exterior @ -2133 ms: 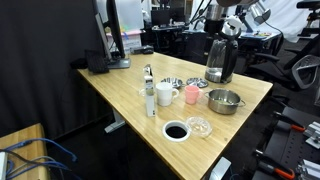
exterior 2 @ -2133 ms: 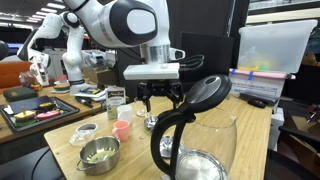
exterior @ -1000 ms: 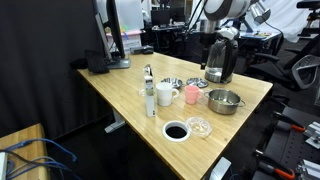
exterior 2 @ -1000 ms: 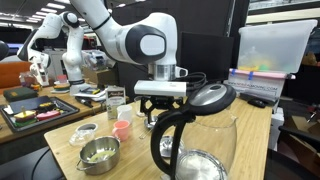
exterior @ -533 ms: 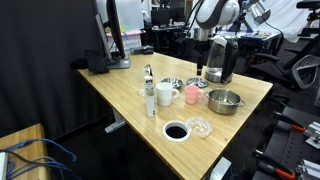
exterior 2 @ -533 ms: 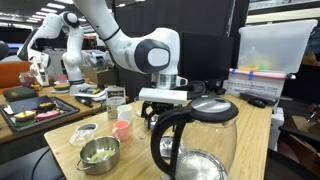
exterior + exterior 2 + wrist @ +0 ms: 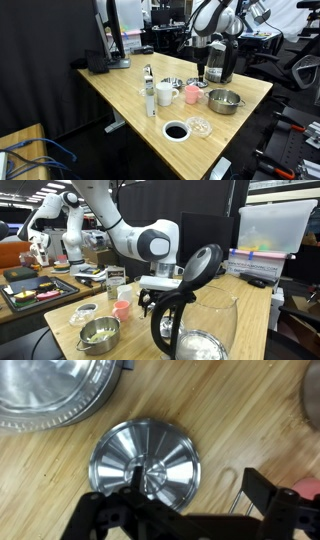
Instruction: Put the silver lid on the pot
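The silver lid [image 7: 140, 460] lies flat on the wooden table, knob up, and fills the middle of the wrist view. My gripper [image 7: 198, 488] is open just above it. One finger is over the knob and the other over bare wood to the lid's right. In both exterior views the gripper [image 7: 199, 77] [image 7: 150, 300] hangs low over the table beside the tall dark jug [image 7: 219, 60]. The jug's handle partly hides the gripper in one of these views. The pot [image 7: 224, 100] [image 7: 100, 332] stands open near the pink cup [image 7: 190, 95], apart from the gripper.
A large shiny round metal base [image 7: 50, 390] sits close beside the lid. A white cup [image 7: 165, 95], a carton [image 7: 150, 95], a white ring with black centre [image 7: 176, 131] and a clear glass piece [image 7: 199, 126] stand nearby. The jug [image 7: 195, 310] fills one exterior view's foreground.
The arm has come down beside the jug to just over the table. The gripper stays open. The jug's raised lid has tipped a little; nothing else on the table has moved.
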`<state>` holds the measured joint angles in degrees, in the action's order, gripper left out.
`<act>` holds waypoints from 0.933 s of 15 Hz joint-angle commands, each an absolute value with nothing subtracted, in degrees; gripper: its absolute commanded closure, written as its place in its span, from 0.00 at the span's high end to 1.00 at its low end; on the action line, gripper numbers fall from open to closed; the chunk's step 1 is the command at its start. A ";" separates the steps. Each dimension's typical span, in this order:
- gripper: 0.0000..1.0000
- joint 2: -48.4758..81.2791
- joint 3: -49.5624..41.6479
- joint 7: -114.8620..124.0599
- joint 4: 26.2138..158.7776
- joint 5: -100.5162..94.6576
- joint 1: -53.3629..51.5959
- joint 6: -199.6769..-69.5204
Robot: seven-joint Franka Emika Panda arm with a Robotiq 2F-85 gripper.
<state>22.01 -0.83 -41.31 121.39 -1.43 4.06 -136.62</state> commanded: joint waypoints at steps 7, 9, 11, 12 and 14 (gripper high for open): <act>0.91 26.38 0.45 -42.66 117.37 -5.33 5.94 -134.60; 0.68 26.78 0.46 -42.53 116.76 -5.39 6.04 -134.82; 0.53 27.18 0.42 -42.29 116.18 -5.24 6.22 -134.97; 0.47 27.29 0.44 -42.34 115.94 -5.16 6.33 -134.88; 0.33 27.47 0.39 -42.28 115.69 -5.22 6.43 -134.91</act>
<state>26.41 -0.61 -41.35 117.22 -4.64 4.41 -136.39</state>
